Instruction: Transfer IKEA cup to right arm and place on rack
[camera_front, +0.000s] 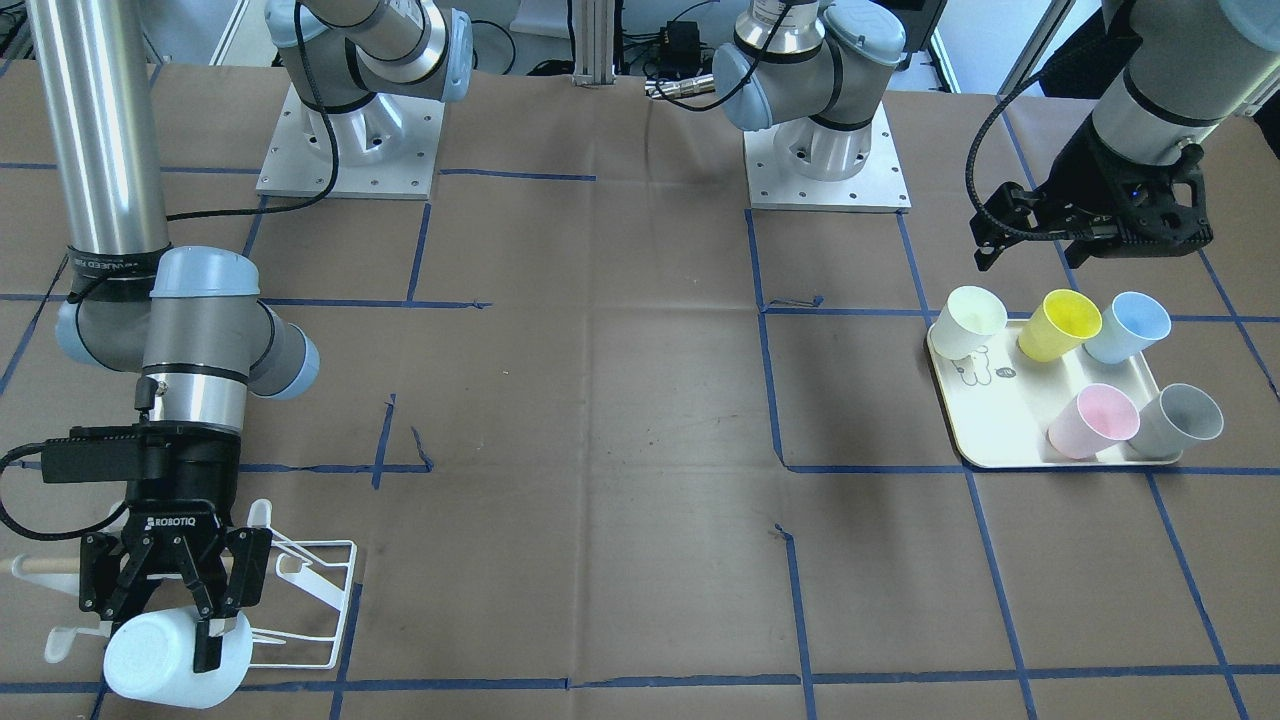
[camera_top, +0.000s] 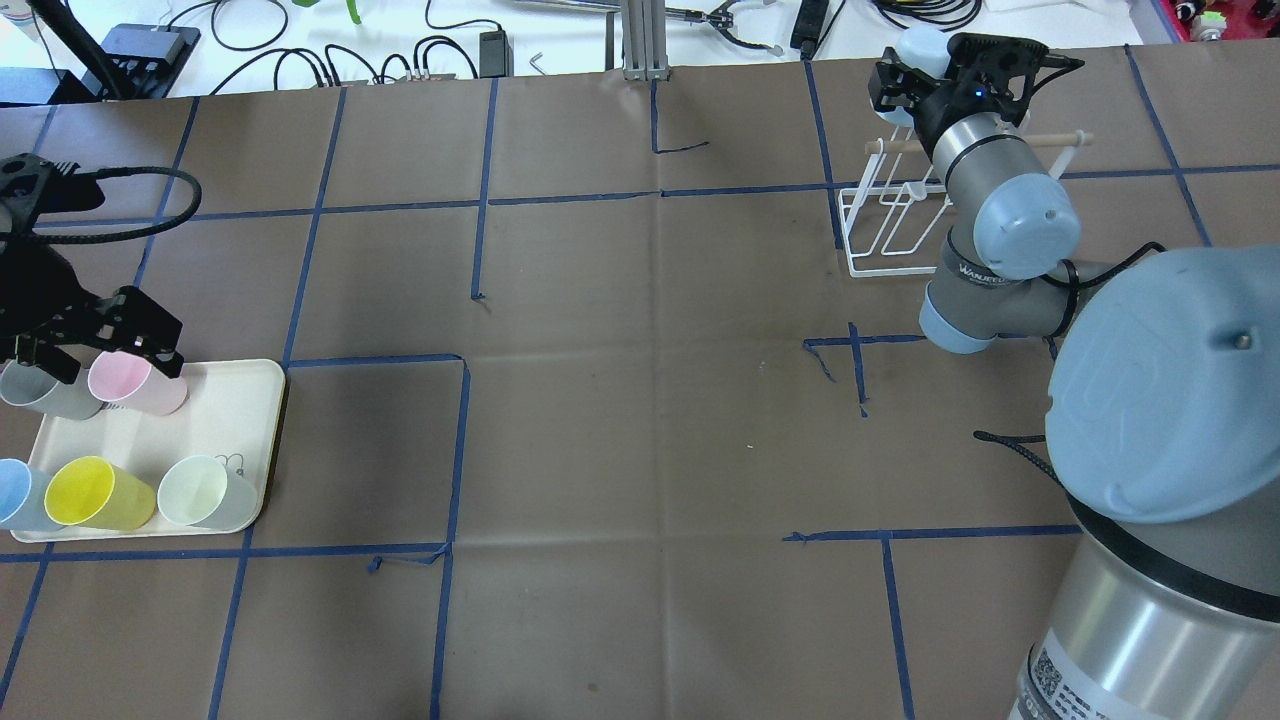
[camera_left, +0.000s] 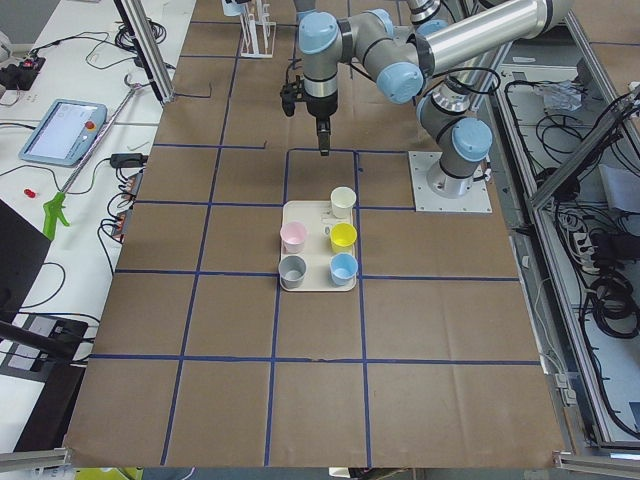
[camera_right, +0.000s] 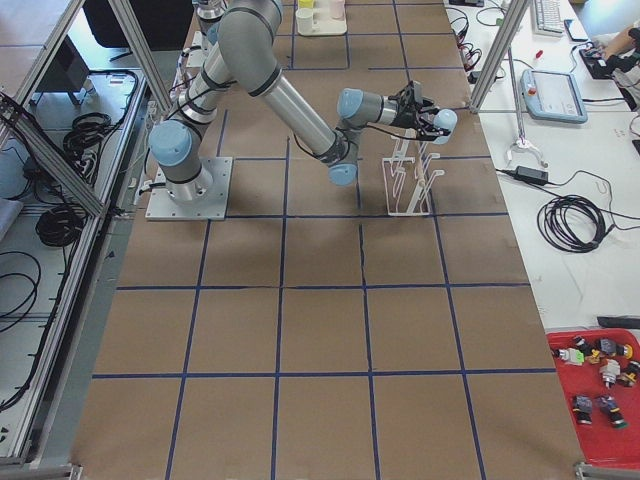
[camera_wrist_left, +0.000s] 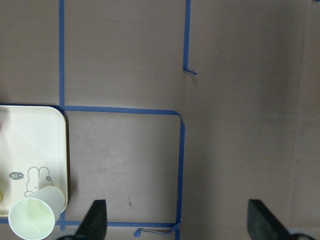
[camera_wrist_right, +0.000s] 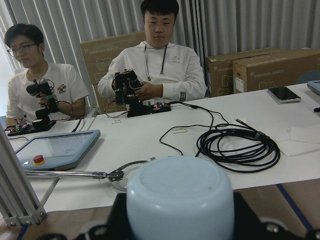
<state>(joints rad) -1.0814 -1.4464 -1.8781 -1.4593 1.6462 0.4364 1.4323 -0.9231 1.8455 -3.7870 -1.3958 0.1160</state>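
**Front-facing view:** the right gripper (camera_front: 200, 620) is closed around the body of a pale blue IKEA cup (camera_front: 170, 660). The cup is held on its side just over the white wire rack (camera_front: 320, 600).

**Overhead view:** the cup sits at the rack's far end, near the wooden dowel (camera_top: 1055, 140).

**Left wrist view:** the left gripper (camera_wrist_left: 180, 222) is spread wide and empty beside the cream tray (camera_wrist_left: 45, 130).

**Right wrist view:** the cup's base faces the camera.

The cup is probably light, stiff, smooth plastic. A grip across its body suits it, though it could slip.
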